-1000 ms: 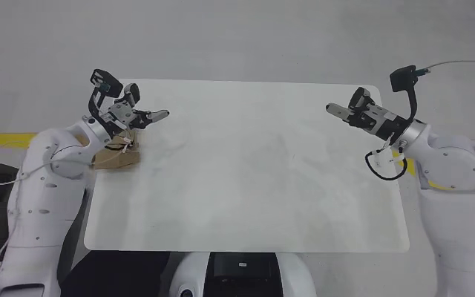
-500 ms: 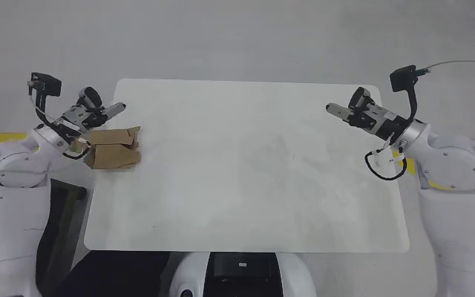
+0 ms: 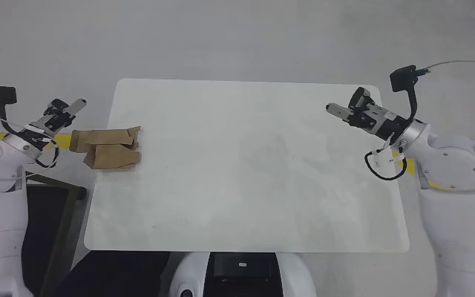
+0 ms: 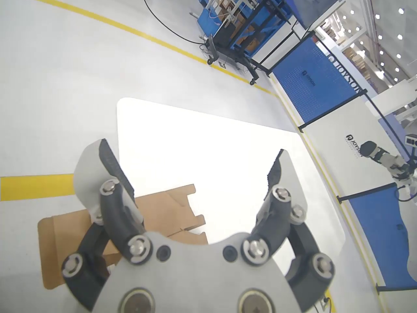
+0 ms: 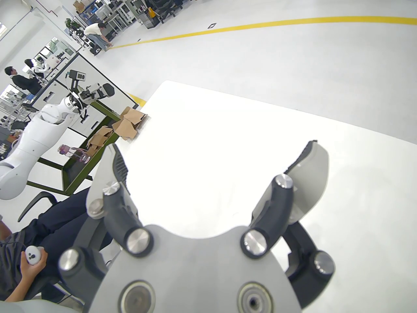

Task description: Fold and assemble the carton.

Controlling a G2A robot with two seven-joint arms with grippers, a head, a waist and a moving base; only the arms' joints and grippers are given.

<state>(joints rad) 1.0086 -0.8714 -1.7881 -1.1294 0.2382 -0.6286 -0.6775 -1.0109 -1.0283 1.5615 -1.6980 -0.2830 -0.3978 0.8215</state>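
Observation:
A flattened brown carton lies at the left edge of the white table, partly overhanging it. In the left wrist view the carton sits just beyond the fingers. My left gripper hangs off the table's left side, apart from the carton, open with nothing in it; its own view shows it spread wide. My right gripper stays above the table's far right corner, open and holding nothing, also seen as the right gripper. From the right wrist the carton appears small at the far table edge.
A dark green side table with more cardboard and a pink bottle stands beyond the table's left edge. Blue panels and yellow floor lines surround the work area.
My left arm has pulled back leftward, off the carton and past the table's edge, leaving the carton lying as it was, now uncovered. The right arm has not moved.

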